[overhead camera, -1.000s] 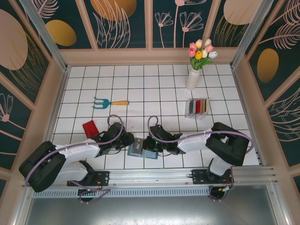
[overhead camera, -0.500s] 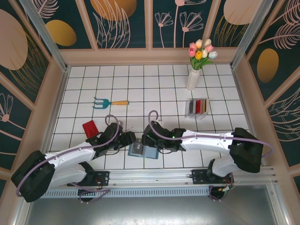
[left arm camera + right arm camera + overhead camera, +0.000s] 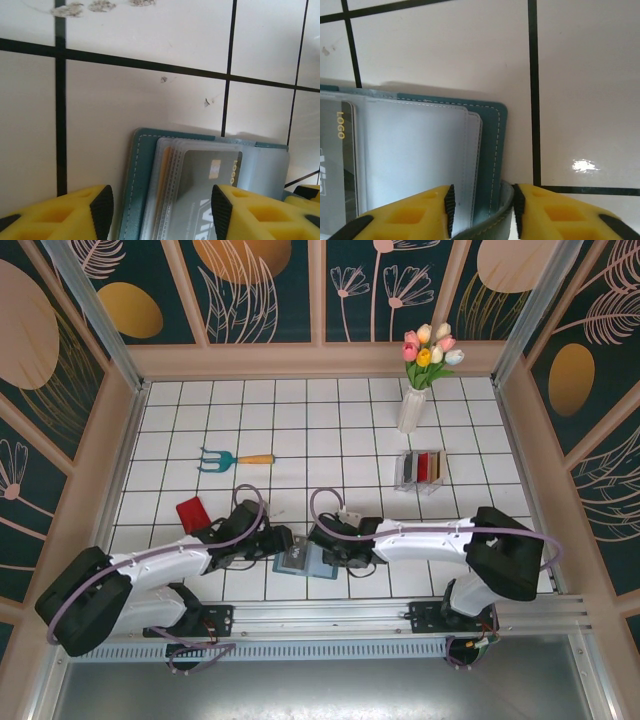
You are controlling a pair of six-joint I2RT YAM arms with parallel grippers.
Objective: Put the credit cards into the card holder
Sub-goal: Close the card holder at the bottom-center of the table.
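The teal wallet [image 3: 303, 562] lay open and flat on the white tiled desk [image 3: 330, 430], toward 6 o'clock near the arms' bases. A grey card [image 3: 207, 187] sat in its clear inner sleeves. The left tool [image 3: 159, 207] hung low over the wallet's 9 o'clock side with its yellow fingers [image 3: 60, 217] spread wide, gripping nothing. The wallet's stitched edge showed in the gap between them. The right tool [image 3: 482, 215] was at the wallet's 3 o'clock edge, its fingers drawn close, with the teal rim curled up between the still-open pads. A red object [image 3: 191, 514] lay on the desk at 10 o'clock from the wallet, well apart. Other cards [image 3: 428, 466] stood in a clear rack [image 3: 408, 478] at 2 o'clock, near a vase of tulips [image 3: 412, 410].
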